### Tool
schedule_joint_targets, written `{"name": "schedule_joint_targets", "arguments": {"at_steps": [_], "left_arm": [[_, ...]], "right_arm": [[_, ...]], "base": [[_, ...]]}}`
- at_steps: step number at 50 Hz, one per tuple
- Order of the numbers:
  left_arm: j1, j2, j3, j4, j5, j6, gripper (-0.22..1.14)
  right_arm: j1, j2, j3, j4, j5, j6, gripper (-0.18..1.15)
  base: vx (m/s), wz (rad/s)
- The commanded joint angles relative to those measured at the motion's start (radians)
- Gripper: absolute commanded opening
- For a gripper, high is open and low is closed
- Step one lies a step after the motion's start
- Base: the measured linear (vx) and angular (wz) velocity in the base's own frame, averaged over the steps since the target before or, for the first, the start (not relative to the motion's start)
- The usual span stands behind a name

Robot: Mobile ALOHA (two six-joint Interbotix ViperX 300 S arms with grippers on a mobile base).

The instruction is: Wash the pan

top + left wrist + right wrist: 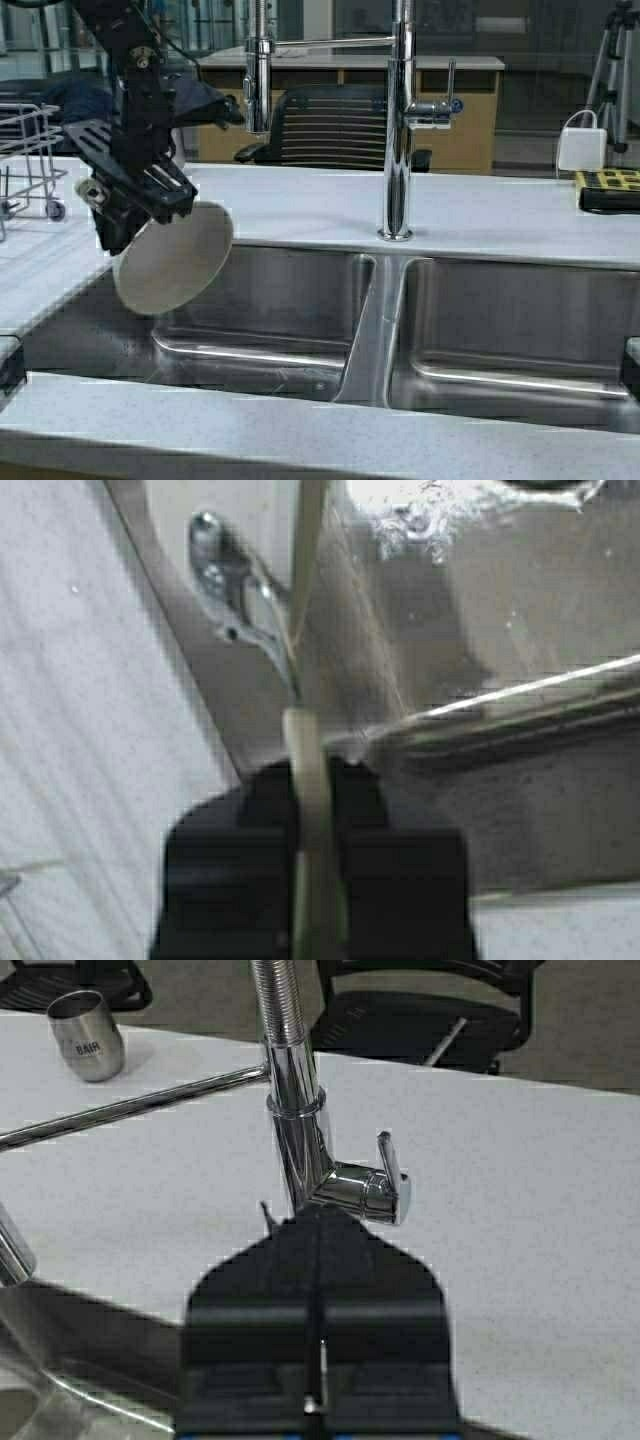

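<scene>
The cream-white pan hangs tilted on edge over the left end of the left sink basin, its round face turned toward the high view. My left gripper is shut on its handle. In the left wrist view the pan's cream handle runs straight between the black fingers of that gripper, with the steel basin below. My right gripper is shut with nothing in it, just in front of the faucet's lever. It does not show in the high view.
The tall chrome faucet stands behind the divider between the left basin and the right basin. A second chrome spout rises farther left. A wire rack stands on the left counter, a steel cup behind the faucet.
</scene>
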Motion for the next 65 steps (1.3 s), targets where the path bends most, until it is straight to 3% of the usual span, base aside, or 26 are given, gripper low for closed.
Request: {"name": "schedule_joint_targets", "arguments": {"at_steps": [1, 11, 33, 52, 65], "left_arm": [[0.000, -0.094, -0.037, 0.066, 0.025, -0.005, 0.03], [0.061, -0.270, -0.032, 0.187, 0.028, 0.000, 0.03], [0.310, -0.575, -0.060, 0.206, 0.026, 0.169, 0.02], [0.637, -0.526, -0.091, 0.206, -0.003, 0.241, 0.02], [0.758, -0.408, -0.097, 0.206, -0.037, 0.304, 0.02]], "right_arm": [[0.002, -0.008, -0.009, 0.002, -0.009, 0.000, 0.07], [0.002, -0.003, -0.009, 0.002, -0.009, 0.000, 0.07], [0.014, 0.000, -0.002, 0.002, -0.044, -0.003, 0.07], [0.043, 0.003, -0.005, 0.000, -0.048, -0.008, 0.07], [0.041, 0.003, -0.005, -0.002, -0.048, -0.008, 0.07]], "base": [[0.00, 0.00], [0.00, 0.00], [0.00, 0.00], [0.00, 0.00], [0.00, 0.00]]}}
